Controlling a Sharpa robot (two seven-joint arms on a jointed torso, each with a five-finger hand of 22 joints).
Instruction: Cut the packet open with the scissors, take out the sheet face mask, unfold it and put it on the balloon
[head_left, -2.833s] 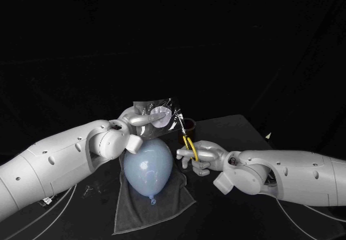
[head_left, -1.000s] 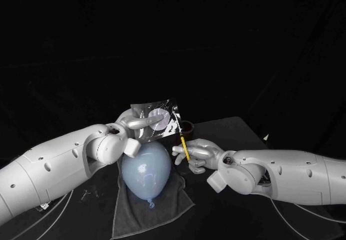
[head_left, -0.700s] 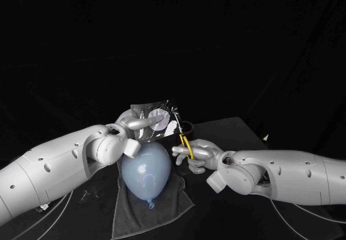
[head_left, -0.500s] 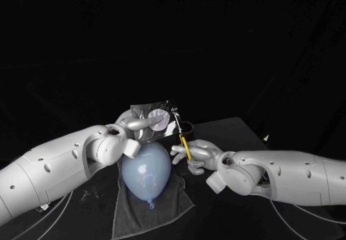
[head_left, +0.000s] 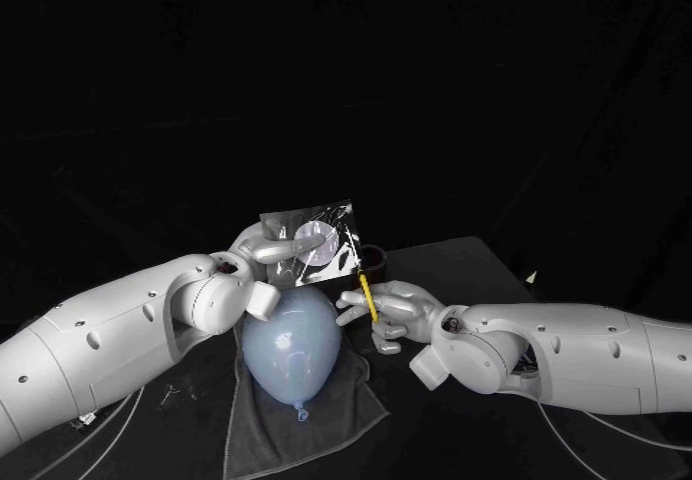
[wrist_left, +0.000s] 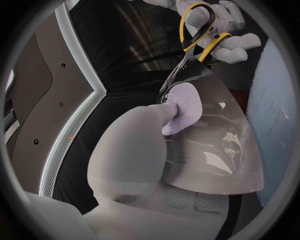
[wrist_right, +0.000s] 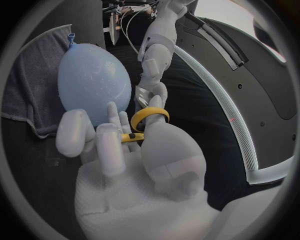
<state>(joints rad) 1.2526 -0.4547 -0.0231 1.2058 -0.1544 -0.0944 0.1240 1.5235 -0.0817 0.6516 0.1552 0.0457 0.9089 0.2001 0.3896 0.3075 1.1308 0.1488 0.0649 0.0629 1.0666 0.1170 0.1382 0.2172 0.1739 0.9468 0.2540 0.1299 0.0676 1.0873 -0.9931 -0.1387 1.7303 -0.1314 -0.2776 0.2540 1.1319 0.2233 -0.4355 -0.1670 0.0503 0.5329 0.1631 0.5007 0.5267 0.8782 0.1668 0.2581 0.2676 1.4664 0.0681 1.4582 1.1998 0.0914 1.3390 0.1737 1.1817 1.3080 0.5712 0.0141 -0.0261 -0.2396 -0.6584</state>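
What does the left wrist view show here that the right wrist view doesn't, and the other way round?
Left wrist view, not the right: the clear packet with its round white label, pinched by the left hand, and the blades of the scissors at the packet's edge. Right wrist view, not the left: the grey towel under the balloon, and the balloon's knot. Both: the pale blue balloon, the right hand and the yellow scissors handles it holds.

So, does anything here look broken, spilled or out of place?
Nothing stands out. The left hand holds the packet up, the right hand has the scissors at the packet's edge, and the balloon lies whole on its grey cloth.
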